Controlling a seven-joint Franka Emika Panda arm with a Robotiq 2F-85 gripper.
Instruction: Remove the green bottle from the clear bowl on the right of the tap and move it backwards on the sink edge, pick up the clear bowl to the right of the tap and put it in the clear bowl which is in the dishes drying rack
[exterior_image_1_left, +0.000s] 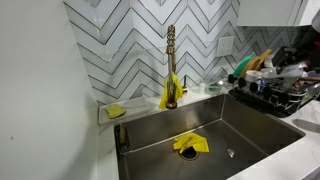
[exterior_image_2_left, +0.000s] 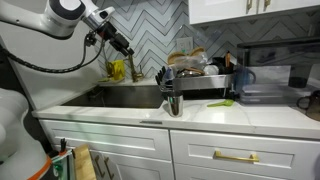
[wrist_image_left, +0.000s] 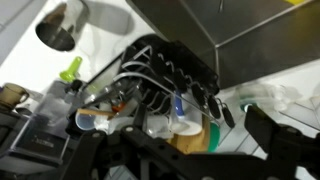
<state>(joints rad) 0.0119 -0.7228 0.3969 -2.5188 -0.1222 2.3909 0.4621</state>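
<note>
The green bottle lies in the clear bowl on the white sink edge (exterior_image_1_left: 205, 92) to the right of the brass tap (exterior_image_1_left: 171, 62). The bowl is only a faint glint. The wrist view shows that bowl (wrist_image_left: 268, 95) as a pale shape with a green spot, beside the black drying rack (wrist_image_left: 165, 70). My gripper (exterior_image_2_left: 121, 46) hangs high above the counter. Its jaws (wrist_image_left: 180, 165) are open and hold nothing. I cannot make out the clear bowl inside the rack.
A yellow cloth (exterior_image_1_left: 165, 96) hangs at the tap, a yellow sponge (exterior_image_1_left: 116, 111) lies on the ledge and another yellow cloth (exterior_image_1_left: 190, 143) sits in the basin. The crowded rack (exterior_image_2_left: 200, 75) has a utensil holder (exterior_image_2_left: 173, 100) in front and a green utensil (exterior_image_2_left: 222, 102) beside it.
</note>
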